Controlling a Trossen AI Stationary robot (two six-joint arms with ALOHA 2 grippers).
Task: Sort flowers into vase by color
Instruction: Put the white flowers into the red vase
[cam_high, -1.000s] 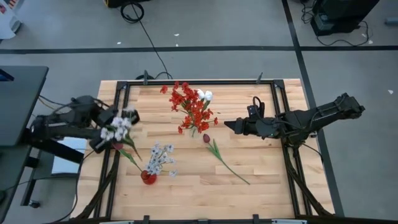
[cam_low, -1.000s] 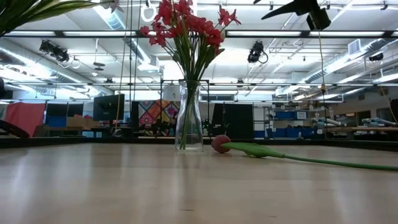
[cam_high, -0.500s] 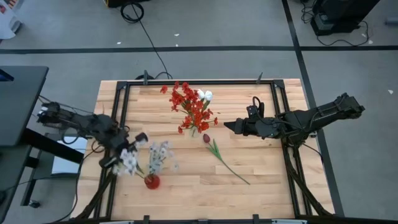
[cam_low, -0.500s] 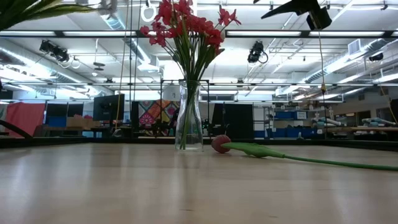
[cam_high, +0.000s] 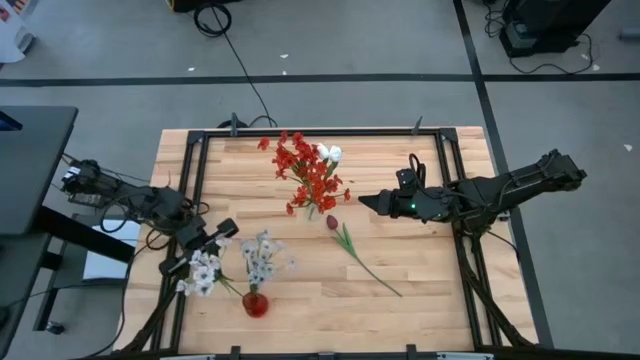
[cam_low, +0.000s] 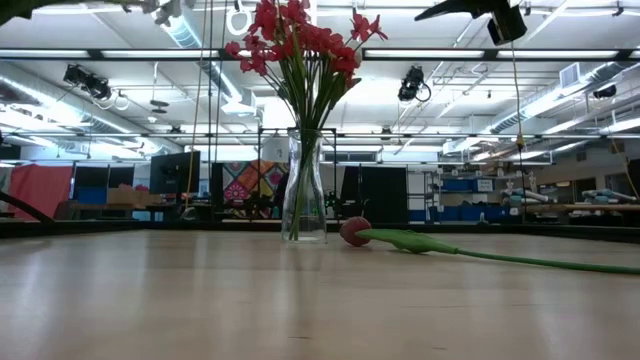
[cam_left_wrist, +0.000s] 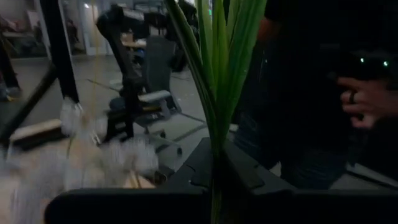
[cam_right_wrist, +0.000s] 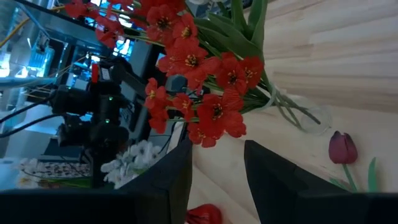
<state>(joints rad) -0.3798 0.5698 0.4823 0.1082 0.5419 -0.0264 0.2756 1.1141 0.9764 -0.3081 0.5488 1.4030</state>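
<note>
A pale spray of small white blossoms (cam_high: 204, 272) hangs from my left hand (cam_high: 213, 239) above the worktop's (cam_high: 400, 260) near-left corner, its fingers clamped together on the green stem (cam_left_wrist: 219, 93). Just beside it, a second whitish spray (cam_high: 260, 258) stands in a small red vase (cam_high: 254, 304). My right hand (cam_high: 368, 201) hovers with fingers apart, holding nothing, near the clear vase (cam_low: 303, 190) of bright red flowers (cam_high: 308, 175). A dark red tulip (cam_high: 332, 222) lies on the wood between.
</note>
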